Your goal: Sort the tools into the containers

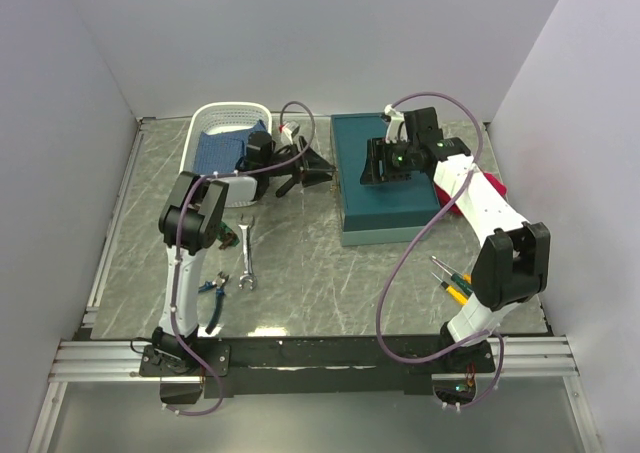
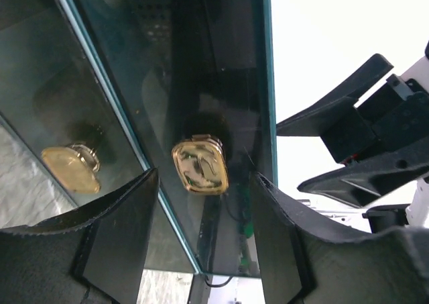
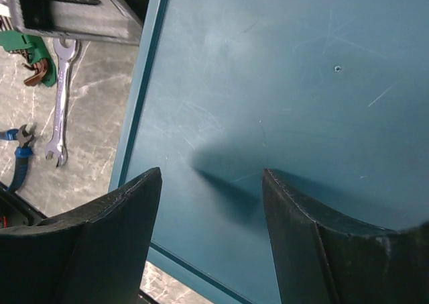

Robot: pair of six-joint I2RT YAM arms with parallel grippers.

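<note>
The closed teal box [image 1: 385, 208] lies right of centre. My left gripper [image 1: 312, 170] is at its left side wall. In the left wrist view, the left gripper [image 2: 204, 183] stands open, its fingers either side of a gold latch [image 2: 200, 166] with a gap on both sides. A second latch [image 2: 70, 168] is further left. My right gripper [image 1: 385, 163] hovers over the lid [image 3: 281, 82], and in its own view the right gripper [image 3: 213, 176] is open and empty. A silver spanner [image 1: 246, 253] and blue-handled pliers [image 1: 212, 285] lie on the table at left. Screwdrivers [image 1: 450, 278] lie by the right arm's base.
A white basket [image 1: 225, 123] holding a blue cloth [image 1: 215, 153] stands at the back left, behind the left arm. A red cloth [image 1: 495, 186] lies right of the box. Walls enclose the table on three sides. The spanner [image 3: 60, 103] and pliers [image 3: 20, 160] also show in the right wrist view.
</note>
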